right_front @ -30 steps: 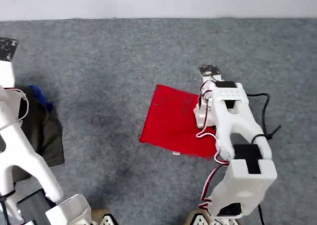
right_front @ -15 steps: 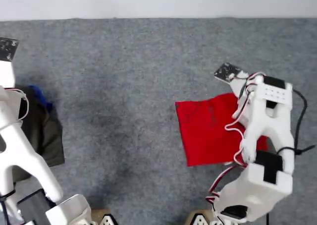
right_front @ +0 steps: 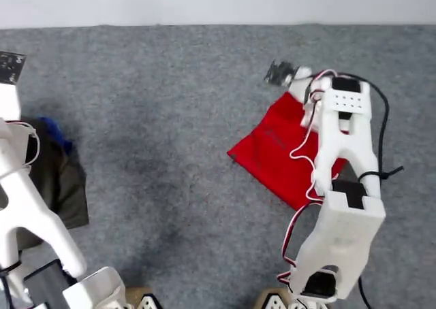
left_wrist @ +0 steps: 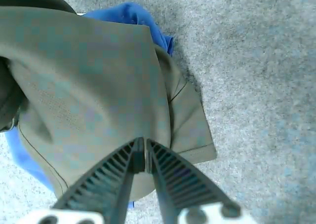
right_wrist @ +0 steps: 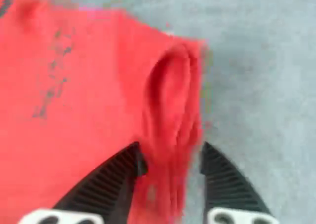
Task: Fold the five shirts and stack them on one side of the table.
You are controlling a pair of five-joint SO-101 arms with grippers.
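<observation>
Your right claw [right_wrist: 170,167] is opening, letting go of the red shirt [right_wrist: 84,95]; a raised ridge of red cloth sits bunched between the two black fingers [right_wrist: 113,178], close to one edge of the garment; the grey desk [right_wrist: 256,66] shows just past that edge. Faint dark marks on the red cloth; too blurred to make out.

From the high view: the red shirt lies folded and flat, turned cornerwise, right of the desk's middle; its far corner runs under the head of your right arm [right_front: 340,111]; the arm's body covers the shirt's right side.

Your left claw [left_wrist: 144,155] is clenched, tips meeting, no cloth seen between them; it hangs over the olive shirt [left_wrist: 94,86]; I cannot tell whether the tips touch the fabric. The olive shirt lies on top of a blue shirt [left_wrist: 140,17]; blue shows past its edge on two sides; both rest on the desk.

From the high view: this pile sits at the desk's left edge, partly behind your left arm [right_front: 27,207]; well apart from the red shirt.
</observation>
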